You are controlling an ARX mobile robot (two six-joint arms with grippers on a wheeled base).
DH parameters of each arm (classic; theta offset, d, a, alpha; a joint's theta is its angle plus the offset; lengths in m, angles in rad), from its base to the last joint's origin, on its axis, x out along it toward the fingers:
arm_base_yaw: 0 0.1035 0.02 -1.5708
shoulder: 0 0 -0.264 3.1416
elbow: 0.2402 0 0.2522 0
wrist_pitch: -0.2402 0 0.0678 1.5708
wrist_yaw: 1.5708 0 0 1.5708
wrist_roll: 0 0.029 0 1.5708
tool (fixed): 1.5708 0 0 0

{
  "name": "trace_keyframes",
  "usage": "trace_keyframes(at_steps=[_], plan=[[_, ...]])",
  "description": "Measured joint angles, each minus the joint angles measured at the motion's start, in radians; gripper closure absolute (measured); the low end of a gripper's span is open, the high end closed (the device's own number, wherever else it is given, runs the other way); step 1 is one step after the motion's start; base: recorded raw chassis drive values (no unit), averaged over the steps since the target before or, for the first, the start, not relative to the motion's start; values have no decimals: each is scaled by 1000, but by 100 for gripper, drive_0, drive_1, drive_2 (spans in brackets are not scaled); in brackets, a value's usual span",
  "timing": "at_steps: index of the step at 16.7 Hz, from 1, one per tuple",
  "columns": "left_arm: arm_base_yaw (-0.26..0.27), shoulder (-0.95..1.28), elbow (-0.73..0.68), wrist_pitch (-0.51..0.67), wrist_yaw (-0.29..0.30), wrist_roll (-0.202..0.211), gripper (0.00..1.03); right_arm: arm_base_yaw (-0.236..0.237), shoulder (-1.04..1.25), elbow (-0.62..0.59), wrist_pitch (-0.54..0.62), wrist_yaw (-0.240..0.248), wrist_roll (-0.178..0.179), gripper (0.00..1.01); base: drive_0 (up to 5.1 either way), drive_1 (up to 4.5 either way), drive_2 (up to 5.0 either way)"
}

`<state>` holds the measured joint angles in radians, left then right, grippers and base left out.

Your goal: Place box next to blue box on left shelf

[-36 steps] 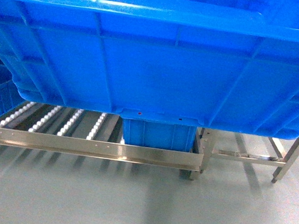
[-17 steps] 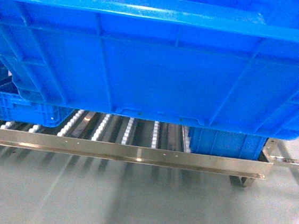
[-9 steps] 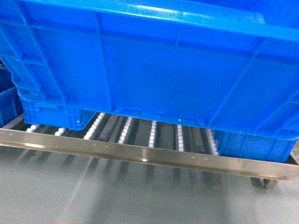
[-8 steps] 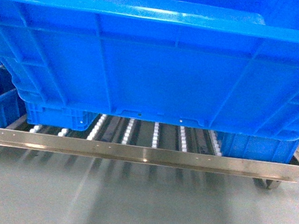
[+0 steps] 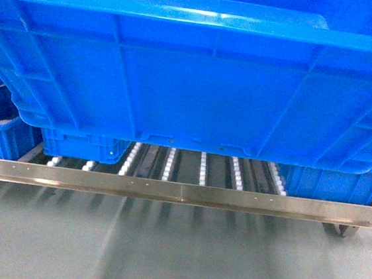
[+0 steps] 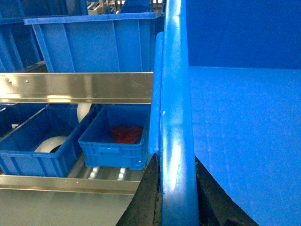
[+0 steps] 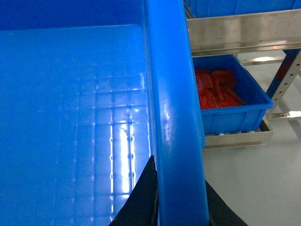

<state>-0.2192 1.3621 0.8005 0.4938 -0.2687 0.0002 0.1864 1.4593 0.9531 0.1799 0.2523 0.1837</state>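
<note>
The box (image 5: 199,81), a large bright blue crate with ribbed walls, is held up in the air and fills the upper head view. My left gripper (image 6: 175,162) is shut on its left rim, with black fingers (image 6: 150,188) on either side. My right gripper (image 7: 178,174) is shut on the right rim (image 7: 171,94). Below and beyond it lies the left shelf (image 5: 187,194), with bare white rollers (image 5: 201,168) in the middle. A small blue box (image 5: 82,145) sits at the left of that gap and another (image 5: 328,183) at the right. The crate hides both grippers in the head view.
The left small box (image 6: 117,139) holds something red, and a neighbouring bin (image 6: 40,148) holds a white roll. The right bin (image 7: 230,103) is full of red items. A steel upper rail (image 6: 75,87) carries more blue crates (image 6: 94,42). Grey floor (image 5: 174,251) lies before the rack.
The rack and its small boxes have slid rightwards in the head view, bringing the bare roller gap under the crate's middle. The crate stays gripped at both rims.
</note>
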Motion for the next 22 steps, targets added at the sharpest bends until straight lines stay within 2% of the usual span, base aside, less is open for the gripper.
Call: trace_keyframes(at_steps=[22], plan=[[-7, 0, 0, 1, -2, 0, 94, -4, -2, 0, -1, -5, -2, 92, 0, 0, 0]])
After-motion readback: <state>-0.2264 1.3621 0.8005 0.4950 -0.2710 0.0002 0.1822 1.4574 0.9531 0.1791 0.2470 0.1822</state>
